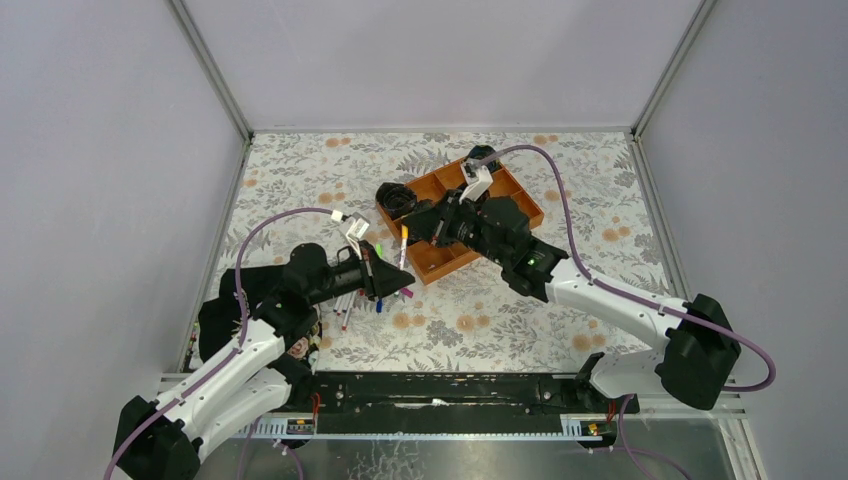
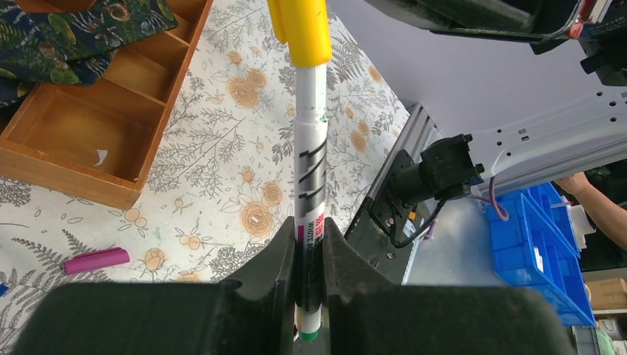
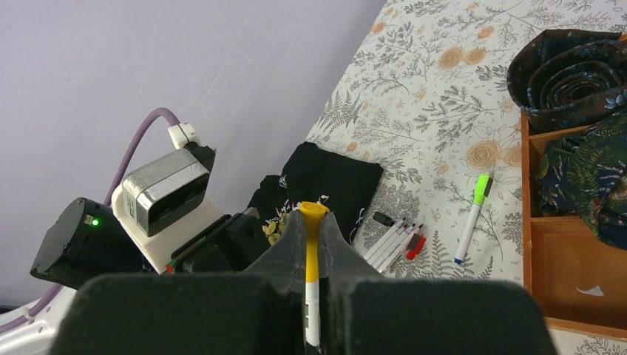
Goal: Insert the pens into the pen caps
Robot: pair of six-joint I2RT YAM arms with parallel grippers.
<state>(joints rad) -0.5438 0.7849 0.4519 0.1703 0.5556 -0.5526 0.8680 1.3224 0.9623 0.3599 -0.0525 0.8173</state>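
Left pincer (image 2: 310,225) clamps the slim white pen (image 2: 310,140) by its printed barrel; right pincer (image 3: 313,222) pinches the glossy yellow cap (image 2: 304,37) on its upper end, above the floral worktop (image 2: 222,148), just left of the wooden tray (image 2: 74,181).

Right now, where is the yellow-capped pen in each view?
Top external: yellow-capped pen mid-picture, where the two arms' tips meet.
Left wrist: centre, rising from the left gripper.
Right wrist: bottom centre, clamped in the right gripper.
Shared landmark: the wooden tray.
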